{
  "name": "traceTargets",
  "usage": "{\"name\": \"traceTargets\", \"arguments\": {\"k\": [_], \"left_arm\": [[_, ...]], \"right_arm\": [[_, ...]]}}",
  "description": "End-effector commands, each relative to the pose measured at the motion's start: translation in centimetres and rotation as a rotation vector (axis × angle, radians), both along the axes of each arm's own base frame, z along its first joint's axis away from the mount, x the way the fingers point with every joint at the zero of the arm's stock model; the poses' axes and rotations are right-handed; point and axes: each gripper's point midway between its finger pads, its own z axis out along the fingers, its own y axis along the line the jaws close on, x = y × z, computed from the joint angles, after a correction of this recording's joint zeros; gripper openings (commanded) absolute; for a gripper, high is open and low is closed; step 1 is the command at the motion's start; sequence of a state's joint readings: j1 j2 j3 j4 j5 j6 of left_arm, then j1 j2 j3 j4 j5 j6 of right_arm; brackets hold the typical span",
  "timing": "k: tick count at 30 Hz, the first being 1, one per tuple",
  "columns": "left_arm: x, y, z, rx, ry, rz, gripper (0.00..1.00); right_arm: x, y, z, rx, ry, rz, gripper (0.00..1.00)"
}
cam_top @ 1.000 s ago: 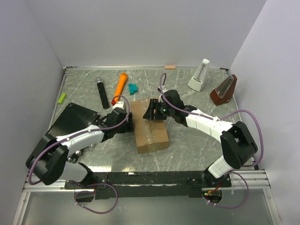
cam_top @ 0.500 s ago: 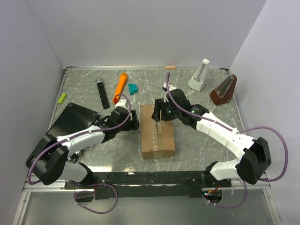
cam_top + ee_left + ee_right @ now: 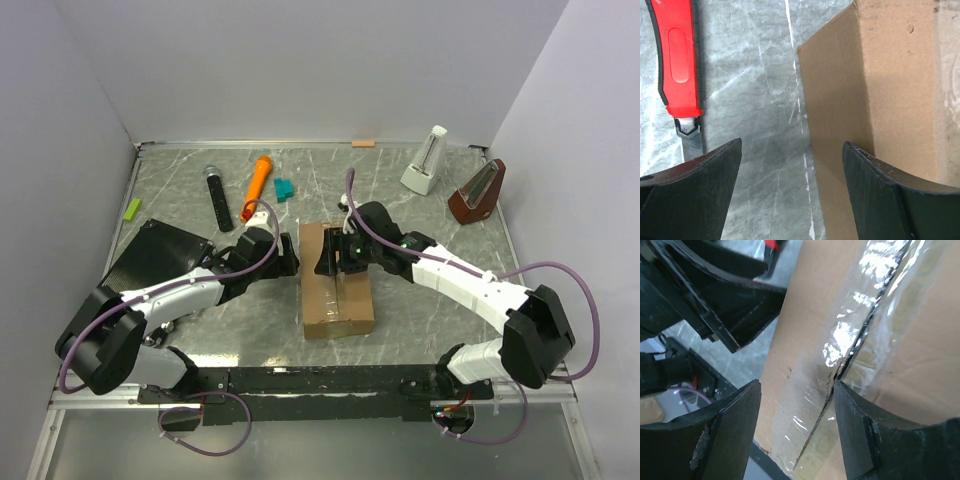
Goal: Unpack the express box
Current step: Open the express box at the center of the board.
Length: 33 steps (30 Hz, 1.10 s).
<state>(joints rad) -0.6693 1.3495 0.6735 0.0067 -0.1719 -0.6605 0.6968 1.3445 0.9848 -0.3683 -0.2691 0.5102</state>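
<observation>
The express box (image 3: 337,285) is a brown carton lying flat mid-table, flaps down, with a clear tape strip along its top seam. My left gripper (image 3: 289,259) is open and empty, just left of the box's far left corner. In the left wrist view (image 3: 792,192) its fingers straddle bare table, and the box side (image 3: 840,115) is by the right finger. My right gripper (image 3: 334,256) is open and empty, low over the box's far half. In the right wrist view (image 3: 797,427) its fingers straddle the taped seam (image 3: 850,340), which shows a dark split.
A red utility knife (image 3: 677,65) lies left of the box, near my left gripper. A flat black case (image 3: 155,255) sits at the left. An orange tool (image 3: 260,178), black stick (image 3: 217,196), teal block (image 3: 285,188), green block (image 3: 132,208) and two metronomes (image 3: 425,162) (image 3: 477,190) line the back.
The box has shifted right and turned straighter. My right gripper has shifted a little, still over the box's far half. My left gripper has followed slightly right.
</observation>
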Motion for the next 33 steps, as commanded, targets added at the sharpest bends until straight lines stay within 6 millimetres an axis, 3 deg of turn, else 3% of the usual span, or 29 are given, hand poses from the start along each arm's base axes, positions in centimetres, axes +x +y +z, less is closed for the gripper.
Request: {"name": "traceTargets", "arguments": {"k": [1,8,15,21,26,33], "left_arm": [[0.4,-1.0,1.4,-0.064,-0.035,-0.004,0.85],[0.0,-1.0,0.7,-0.077,-0.016,-0.003,0.85],[-0.2,-0.9,0.5,-0.081,-0.017,-0.003,0.85],[-0.3,-1.2,0.4,-0.103,-0.016,-0.007,0.84],[-0.3,-1.4,0.5,-0.127,-0.022,-0.007,0.84],[-0.2,-1.6,0.4,-0.13,-0.019,-0.005,0.84]], "right_arm": [[0.1,1.1,-0.2,0.056,0.024,0.007,0.68],[0.6,0.9,-1.6,0.022,0.045,-0.024,0.72],[1.0,-0.6,-2.8,-0.058,0.048,-0.079,0.75],[0.5,-0.2,-4.8,-0.052,0.108,-0.077,0.76],[-0.6,1.9,-4.1,0.1,0.152,-0.032,0.75],[-1.0,2.8,-0.7,0.244,0.126,-0.03,0.73]]}}
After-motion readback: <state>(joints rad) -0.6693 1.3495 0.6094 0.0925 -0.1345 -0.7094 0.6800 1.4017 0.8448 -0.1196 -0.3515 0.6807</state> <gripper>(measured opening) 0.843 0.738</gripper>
